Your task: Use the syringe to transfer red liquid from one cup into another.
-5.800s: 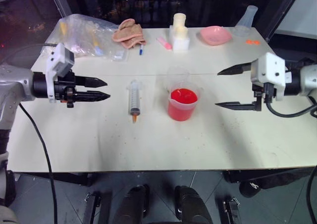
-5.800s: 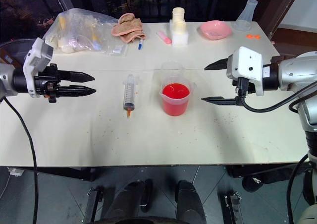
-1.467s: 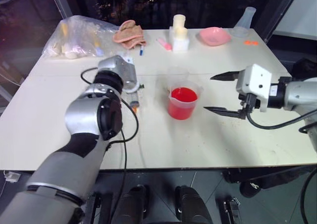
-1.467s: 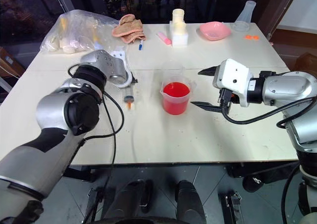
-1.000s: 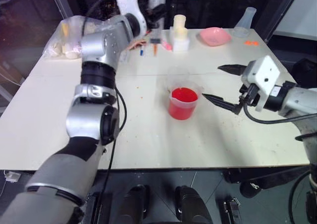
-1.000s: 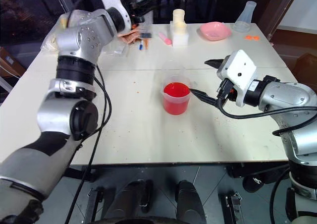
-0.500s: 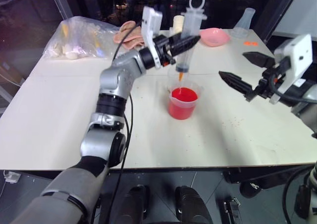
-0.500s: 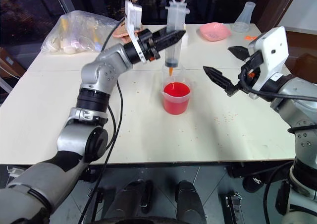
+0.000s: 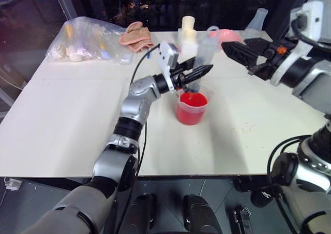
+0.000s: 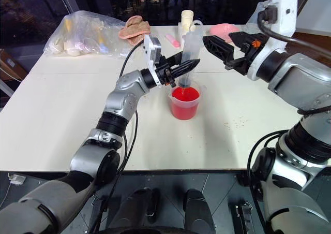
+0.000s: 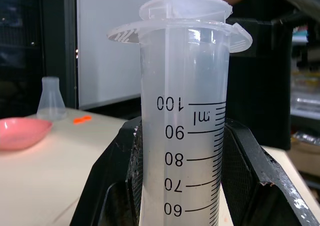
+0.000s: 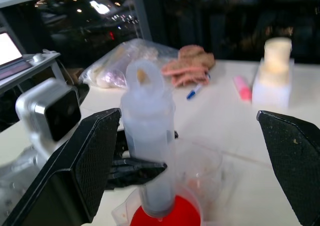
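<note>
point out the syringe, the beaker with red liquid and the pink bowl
syringe (image 11: 182, 136): left wrist view, on the barrel by the printed scale
beaker (image 10: 183, 108): right eye view, on its red-filled side wall
pink bowl (image 11: 22, 131): left wrist view, on its rim

White table (image 9: 67, 115); beaker (image 9: 191, 110), pink bowl (image 9: 227, 35), bag (image 9: 85, 40) rest on it
</note>
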Robot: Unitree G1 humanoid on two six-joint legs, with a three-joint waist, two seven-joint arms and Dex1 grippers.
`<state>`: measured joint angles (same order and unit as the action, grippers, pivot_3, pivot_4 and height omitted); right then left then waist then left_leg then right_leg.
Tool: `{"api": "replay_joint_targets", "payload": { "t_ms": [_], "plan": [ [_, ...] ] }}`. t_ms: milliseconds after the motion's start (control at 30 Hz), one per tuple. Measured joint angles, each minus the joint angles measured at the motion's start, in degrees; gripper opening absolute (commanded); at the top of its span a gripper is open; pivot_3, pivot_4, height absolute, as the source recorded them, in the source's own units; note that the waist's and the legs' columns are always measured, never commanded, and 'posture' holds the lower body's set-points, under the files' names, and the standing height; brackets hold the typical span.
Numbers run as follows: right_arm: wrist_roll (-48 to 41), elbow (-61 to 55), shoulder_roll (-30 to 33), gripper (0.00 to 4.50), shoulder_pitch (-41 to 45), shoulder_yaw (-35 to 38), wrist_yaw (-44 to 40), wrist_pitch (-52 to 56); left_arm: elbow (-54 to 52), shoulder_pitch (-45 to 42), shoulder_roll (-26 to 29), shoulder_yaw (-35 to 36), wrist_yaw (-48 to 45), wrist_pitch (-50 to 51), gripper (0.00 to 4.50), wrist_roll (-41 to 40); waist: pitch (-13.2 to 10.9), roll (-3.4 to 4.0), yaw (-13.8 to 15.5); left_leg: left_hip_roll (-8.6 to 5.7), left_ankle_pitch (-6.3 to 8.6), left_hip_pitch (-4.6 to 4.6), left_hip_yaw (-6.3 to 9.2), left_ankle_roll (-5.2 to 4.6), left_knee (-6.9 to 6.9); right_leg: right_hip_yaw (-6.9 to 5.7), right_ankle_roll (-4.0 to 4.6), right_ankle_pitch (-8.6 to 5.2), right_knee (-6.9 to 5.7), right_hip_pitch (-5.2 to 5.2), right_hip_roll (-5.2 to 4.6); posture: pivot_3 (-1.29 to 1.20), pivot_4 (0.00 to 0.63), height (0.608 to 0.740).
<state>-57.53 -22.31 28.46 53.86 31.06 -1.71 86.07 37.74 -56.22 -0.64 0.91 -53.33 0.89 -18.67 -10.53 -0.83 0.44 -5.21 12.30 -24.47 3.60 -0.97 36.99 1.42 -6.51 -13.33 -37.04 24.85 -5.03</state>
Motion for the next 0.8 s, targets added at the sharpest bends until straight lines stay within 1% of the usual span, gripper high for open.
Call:
{"api": "replay_joint_targets", "payload": {
  "t_ms": [100, 267, 500, 767, 800],
  "plan": [
    [-0.1, 0.5, -1.9, 4.5, 2.1, -0.1, 2.5, 2.0, 1.5, 0.6, -0.5, -0.3, 0.2, -1.1, 1.55, 0.7, 0.0, 0.0, 0.1, 0.0, 0.0, -0.02, 0.0, -0.01, 0.0, -0.02, 0.0, 0.0, -0.01, 0.02, 0.01, 0.0, 0.15, 0.74],
    [1.4, 0.7, -2.6, 4.5, 2.2, -1.8, 4.0, 3.2, 1.6, 0.6, -0.6, -0.2, 1.1, -2.6, 1.55, 1.1, 0.0, 0.0, 0.1, -0.01, 0.02, -0.02, -0.02, -0.03, 0.0, -0.05, 0.0, 0.0, 0.0, 0.01, 0.01, 0.0, 0.15, 0.74],
    [5.5, 1.5, -3.2, 4.5, 1.7, -3.9, 4.9, 3.5, 1.6, 2.3, -1.1, -0.3, 1.4, -2.6, 1.55, 1.2, 0.0, 0.0, -0.1, 0.0, 0.02, -0.01, -0.03, -0.04, 0.0, -0.05, 0.0, 0.0, -0.01, 0.02, 0.04, 0.0, 0.15, 0.74],
    [11.5, 4.1, -4.9, 4.5, 1.7, -6.5, 5.7, 1.4, 1.5, 2.6, -1.4, -1.1, 1.3, -2.3, 1.55, 1.3, 0.0, 0.01, -0.2, -0.01, 0.02, -0.01, -0.04, -0.04, -0.01, -0.05, 0.0, 0.0, -0.02, 0.03, 0.06, 0.0, 0.15, 0.74],
    [12.3, 4.4, -5.0, 4.24, 1.7, -6.9, 5.8, 0.8, 1.5, 2.6, -1.4, -1.2, 1.3, -2.3, 1.55, 1.3, 0.0, 0.01, -0.2, -0.01, 0.02, -0.01, -0.04, -0.04, 0.0, -0.05, -0.01, 0.0, -0.01, 0.02, 0.06, 0.0, 0.15, 0.74]
  ]
}}
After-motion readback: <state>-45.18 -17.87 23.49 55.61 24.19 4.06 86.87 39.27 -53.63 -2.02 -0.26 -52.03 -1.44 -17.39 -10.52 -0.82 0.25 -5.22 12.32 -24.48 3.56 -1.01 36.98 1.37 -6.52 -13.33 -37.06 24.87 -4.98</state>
